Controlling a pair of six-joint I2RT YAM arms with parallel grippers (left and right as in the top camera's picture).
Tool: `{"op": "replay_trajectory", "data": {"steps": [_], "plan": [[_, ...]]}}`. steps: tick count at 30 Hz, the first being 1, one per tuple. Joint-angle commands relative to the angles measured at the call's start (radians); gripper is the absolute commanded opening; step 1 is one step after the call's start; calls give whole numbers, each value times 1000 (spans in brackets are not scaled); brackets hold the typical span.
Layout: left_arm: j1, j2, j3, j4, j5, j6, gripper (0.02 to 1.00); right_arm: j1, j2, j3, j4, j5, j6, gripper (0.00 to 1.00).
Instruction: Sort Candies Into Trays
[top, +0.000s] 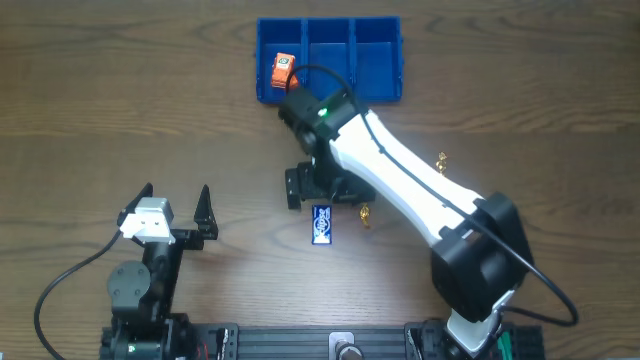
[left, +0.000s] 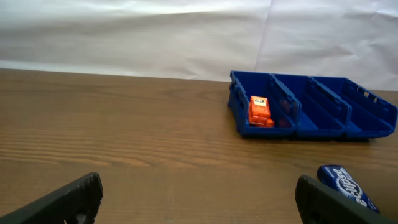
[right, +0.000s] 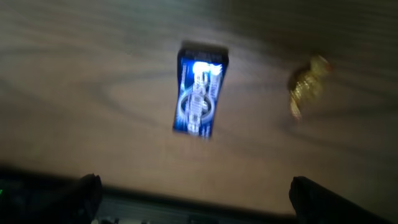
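A blue three-compartment tray (top: 330, 92) stands at the table's far middle, with an orange candy (top: 284, 68) in its left compartment. A blue-wrapped candy (top: 322, 224) lies flat on the wood near the centre, a small gold candy (top: 365, 214) just to its right. My right gripper (top: 322, 190) hovers above the blue candy (right: 199, 93), open, with the gold candy (right: 308, 86) off to one side. My left gripper (top: 177, 205) is open at the near left, holding nothing. The left wrist view shows the tray (left: 311, 127), the orange candy (left: 260, 111) and the blue candy (left: 345, 186).
A second gold candy (top: 441, 160) lies to the right, close beside the right arm's white link (top: 400, 170). Bare wood spreads to the left of the tray and around the left gripper.
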Motion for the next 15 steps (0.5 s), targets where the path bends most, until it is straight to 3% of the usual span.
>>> {"op": "replay_trajectory", "data": {"steps": [1,4,10,15], "plan": [[6,-5,-18,-35,18,11,998,2,26,-153,156,26,74,998],[6,-5,-18,-35,18,11,998,3,26,-224,242,28,100,998],[6,-5,-18,-35,18,11,998,58,26,-268,317,153,149,998],[6,-5,-18,-35,19,11,998,92,26,-281,355,201,153,998]]}}
